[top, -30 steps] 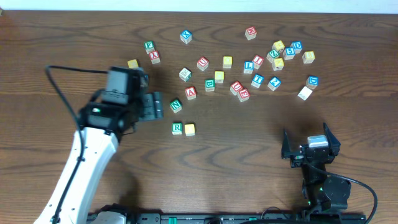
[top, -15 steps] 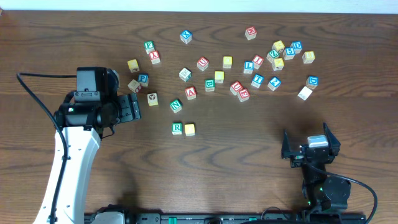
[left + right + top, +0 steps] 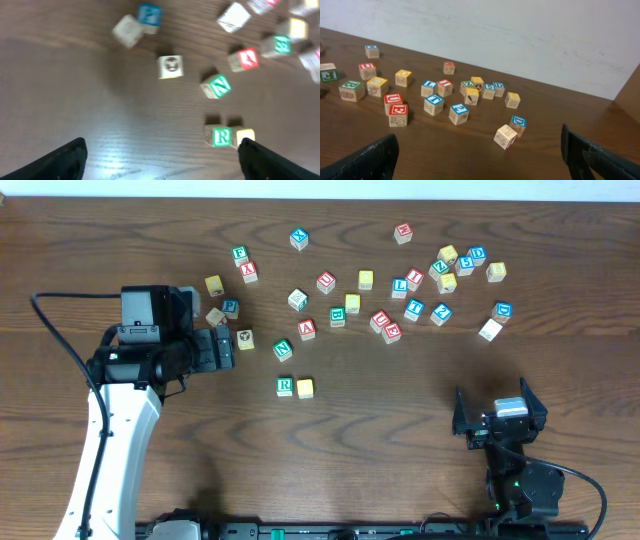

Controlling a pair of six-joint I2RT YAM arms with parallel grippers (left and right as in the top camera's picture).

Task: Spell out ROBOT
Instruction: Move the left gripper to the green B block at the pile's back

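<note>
The R cube (image 3: 285, 386) sits on the tabletop (image 3: 400, 450) with a yellow cube (image 3: 305, 388) just beside its right face. The word is judged to stand at two letters, so the B comes next.

The left end effector (image 3: 224, 348) hovers up and to the left of the R cube. It is released, with the jaws spread wide and nothing between them. The right end effector (image 3: 497, 410), well to the right of the R cube, is likewise released and empty.

The B cube (image 3: 338, 317) lies up and to the right of the R cube, beyond the N cube (image 3: 283, 350), which is not to be taken.

Recommended procedure:
1. Carry the left end effector over the N cube without touching it.
2. Straddle the B cube on the two faces clear of the red-lettered cube (image 3: 307, 329) near it.
3. Set the B cube down on the far side of the yellow cube from the R cube, in line with both and with the letter facing up. Do not nudge the pair.
</note>
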